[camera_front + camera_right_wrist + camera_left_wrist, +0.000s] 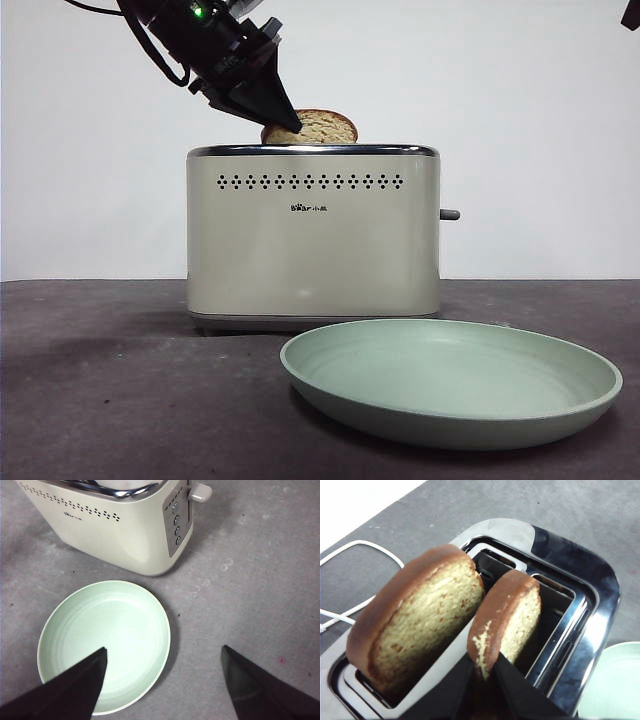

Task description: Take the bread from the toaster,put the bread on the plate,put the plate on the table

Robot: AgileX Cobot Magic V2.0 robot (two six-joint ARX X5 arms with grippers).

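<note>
The cream toaster (313,240) stands on the dark table (90,380) with two slices in its slots. My left gripper (285,125) comes down from the upper left and is shut on the edge of the bread (322,127), which pokes above the chrome rim. In the left wrist view the jaws (482,672) pinch the bread (510,615), still in its slot; the second slice (420,625) leans in the other slot. The mint-green plate (450,380) lies on the table in front of the toaster. My right gripper (164,649) is open and empty above the plate's (75,625) edge.
A white cable (350,580) lies on the table behind the toaster. The toaster's grey lever (449,214) sticks out on its right side, with a column of buttons (176,522) beside it. The waiting right arm shows as a black tip (631,12) at the top right.
</note>
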